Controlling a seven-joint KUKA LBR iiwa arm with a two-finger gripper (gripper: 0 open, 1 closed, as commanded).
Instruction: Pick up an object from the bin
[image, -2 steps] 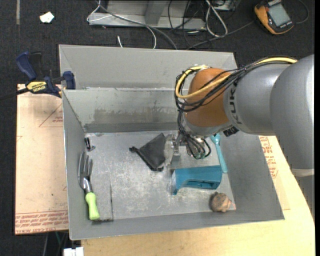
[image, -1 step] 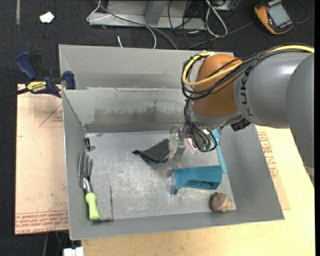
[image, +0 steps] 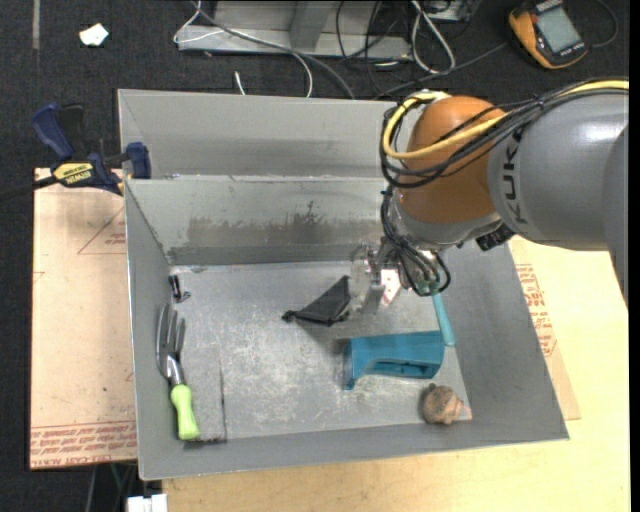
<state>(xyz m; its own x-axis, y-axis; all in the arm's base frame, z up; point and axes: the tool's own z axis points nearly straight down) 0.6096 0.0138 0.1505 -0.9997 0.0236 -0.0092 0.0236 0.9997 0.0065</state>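
1. Since the task leaves the choice open, the grey metal bin (image: 250, 230) matters first: its floor is mostly bare, and the few things on it lie apart, so there is room to come down cleanly on any one of them
2. The silver arm (image: 570, 170) with its orange wrist cover (image: 450, 160) reaches in from the right and hangs its gripper (image: 374, 285) low over the middle of the floor, towards the back wall; I cannot tell whether the gripper is clenched or released, and nothing can be made out held in it
3. The blue plastic handled block (image: 395, 357) lies in front of the gripper, near it but apart; it looks bulky and is probably the poorer pick
4. The metal tool with a bright green handle (image: 178, 385) lies along the left wall, well apart from the gripper
5. The flat black wedge-shaped piece (image: 325, 303) lies mid-floor, its raised right end just beside the gripper, so I judge it the likeliest pick; centre over that thicker end, set the gripper across the narrow width, go down close to the floor before clamping, then lift straight up, since the black wedge may slide if nudged
6. The small brown rounded lump (image: 440, 404) sits near the front right, just beside the blue block and clear of the work
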